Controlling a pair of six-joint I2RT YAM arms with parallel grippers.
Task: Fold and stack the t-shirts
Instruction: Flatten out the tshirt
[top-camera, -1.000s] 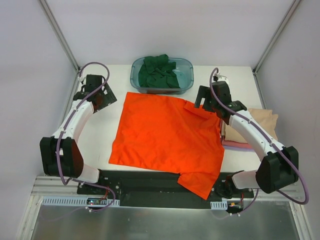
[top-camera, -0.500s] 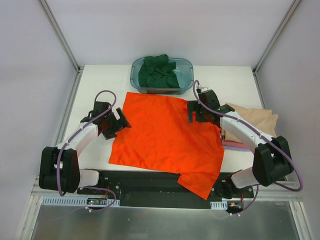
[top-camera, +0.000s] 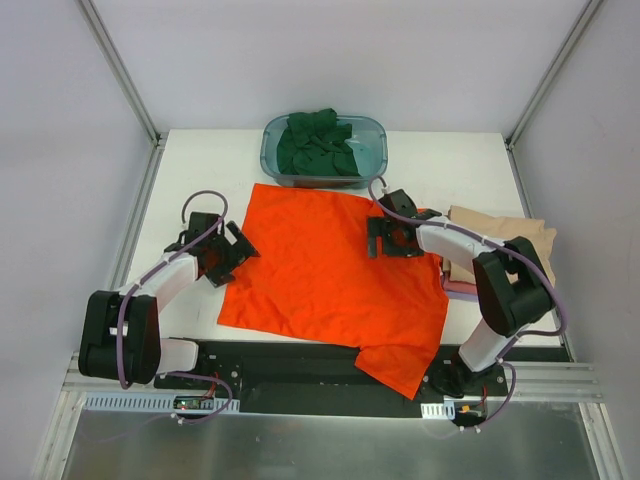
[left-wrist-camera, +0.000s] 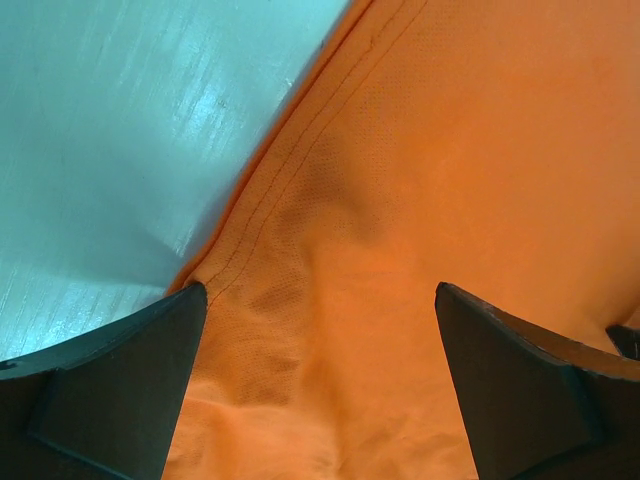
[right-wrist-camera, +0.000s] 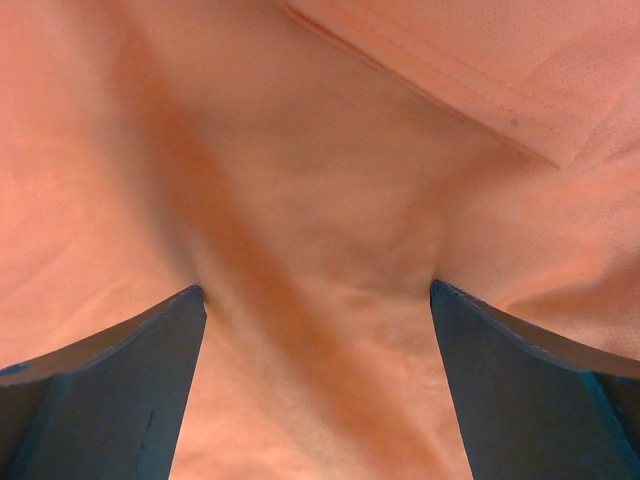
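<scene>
**Orange-red shirt before the fold.** The bright orange-red cloth t-shirt (top-camera: 330, 270) lay spread flat at the middle of the white surface (top-camera: 200, 160). Its long axis ran from left to right, and one near corner hung over the near edge. The left hand (top-camera: 232, 250) stood at the shirt's left hem. In the left wrist view its jaws were spread wide across the stitched edge, with bare surface showing just outside it. The right hand (top-camera: 383, 237) stood over the shirt's far right part, beside a turned-over flap, with its jaws equally wide and only orange cloth between them. Neither hand held anything. The two hands faced each other along the shirt's long axis, both in its far half, each nearer to its own side. The next move was therefore judged to be a pinch at each side. A translucent teal plastic tub (top-camera: 372, 160) holding a dark green shirt (top-camera: 318, 140) sat at the far edge. A beige shirt (top-camera: 510, 235) rested on a pink shirt (top-camera: 460, 288) near the right edge.
</scene>
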